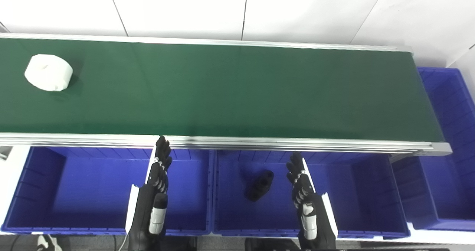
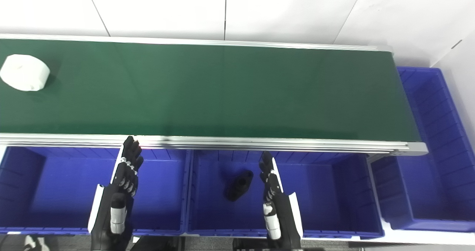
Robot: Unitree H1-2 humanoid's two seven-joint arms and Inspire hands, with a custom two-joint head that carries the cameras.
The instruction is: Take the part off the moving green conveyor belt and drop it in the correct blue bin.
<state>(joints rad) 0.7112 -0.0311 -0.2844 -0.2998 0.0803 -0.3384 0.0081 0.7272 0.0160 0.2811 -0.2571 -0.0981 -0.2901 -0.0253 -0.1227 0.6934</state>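
A white round part (image 1: 48, 72) lies on the green conveyor belt (image 1: 237, 91) at its far left end. A black part (image 1: 259, 185) rests on the floor of the middle blue bin (image 1: 371, 191). My left hand (image 1: 157, 176) hovers over the left blue bin (image 1: 74, 188), fingers straight and close together, tips near the belt's front rail, holding nothing. Over the middle bin my right hand (image 1: 301, 186) is likewise open and empty, just right of the black part.
A third blue bin (image 1: 451, 132) stands past the belt's right end. An aluminium rail (image 1: 297, 144) runs along the belt's near edge above the bins. White wall panels lie behind the belt.
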